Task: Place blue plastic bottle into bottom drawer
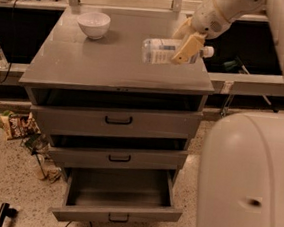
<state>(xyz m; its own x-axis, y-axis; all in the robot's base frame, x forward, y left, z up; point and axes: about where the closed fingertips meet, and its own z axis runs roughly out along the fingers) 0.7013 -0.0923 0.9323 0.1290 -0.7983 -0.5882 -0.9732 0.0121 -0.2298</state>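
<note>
The blue plastic bottle (162, 51) lies on its side in the air, held a little above the right part of the grey cabinet top (86, 65), its white cap pointing right. My gripper (188, 43) is shut on the bottle near its cap end, yellowish fingers (188, 48) clamped across it. The bottom drawer (119, 191) stands pulled open below, a shallow grey tray with a small black handle, nothing showing inside it.
A white bowl (94, 24) sits at the back left of the cabinet top. Two shut grey drawers (117, 119) are above the open one. Snack bags (16, 125) and litter lie on the floor at left. My arm's white body (248, 181) fills the right side.
</note>
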